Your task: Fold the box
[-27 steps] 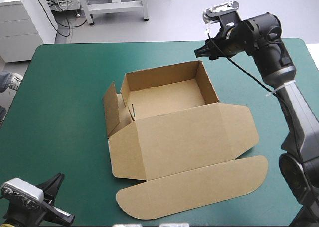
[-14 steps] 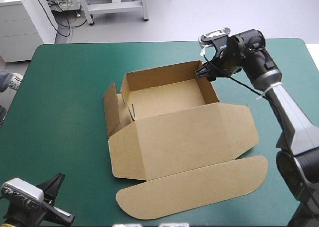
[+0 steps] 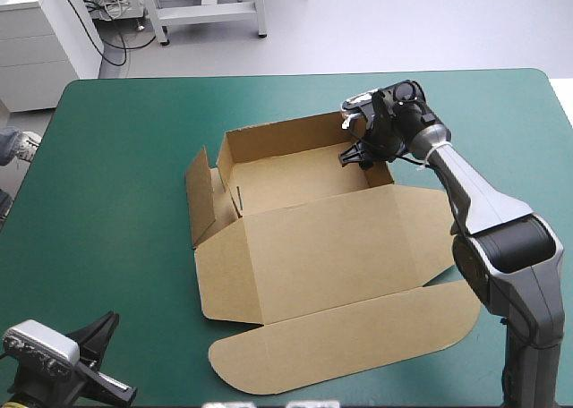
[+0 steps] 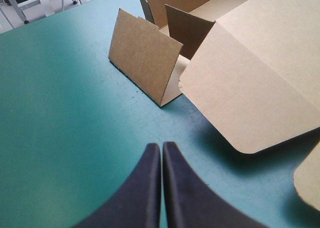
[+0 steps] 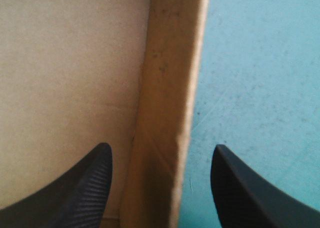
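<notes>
The brown box (image 3: 295, 180) sits mid-table, tray walls up, lid (image 3: 340, 242) flat toward the near edge. The right gripper (image 5: 160, 155), fingers apart, straddles the tray's right wall (image 5: 172, 88); closing off-centre could buckle it. Earlier it hovered beyond the far right corner. The left gripper (image 4: 161, 147) sits closed, near-left.

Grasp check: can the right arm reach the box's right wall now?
Probably yes: the open right pincer straddles that wall, one finger inside the box, one over the teal-green cover; nothing between.
</notes>
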